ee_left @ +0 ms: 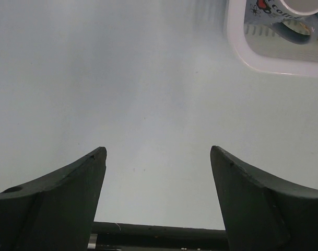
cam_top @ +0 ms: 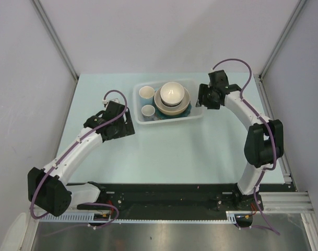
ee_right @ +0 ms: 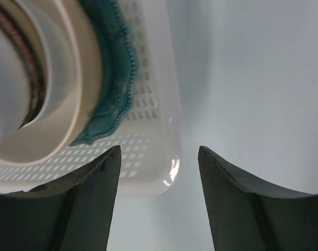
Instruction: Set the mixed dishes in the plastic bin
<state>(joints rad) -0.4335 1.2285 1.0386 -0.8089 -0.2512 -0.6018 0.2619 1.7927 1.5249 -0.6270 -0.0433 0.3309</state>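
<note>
The clear-white plastic bin (cam_top: 196,113) stands at the back middle of the table. Inside it a white bowl (cam_top: 172,92) tops a stack of bowls on the teal scalloped plate (cam_top: 185,110), with two small mugs (cam_top: 146,94) at the bin's left. My left gripper (cam_top: 128,121) is open and empty just left of the bin; its wrist view shows bare table, the bin's corner (ee_left: 237,49) and a mug (ee_left: 294,26). My right gripper (cam_top: 200,97) is open and empty at the bin's right end; its view shows the perforated bin wall (ee_right: 148,151), the teal plate (ee_right: 114,78) and the stacked bowls (ee_right: 38,83).
Grey walls close in the pale table on three sides. A black rail with the arm bases (cam_top: 169,201) runs along the near edge. A metal frame (cam_top: 279,151) lines the right edge.
</note>
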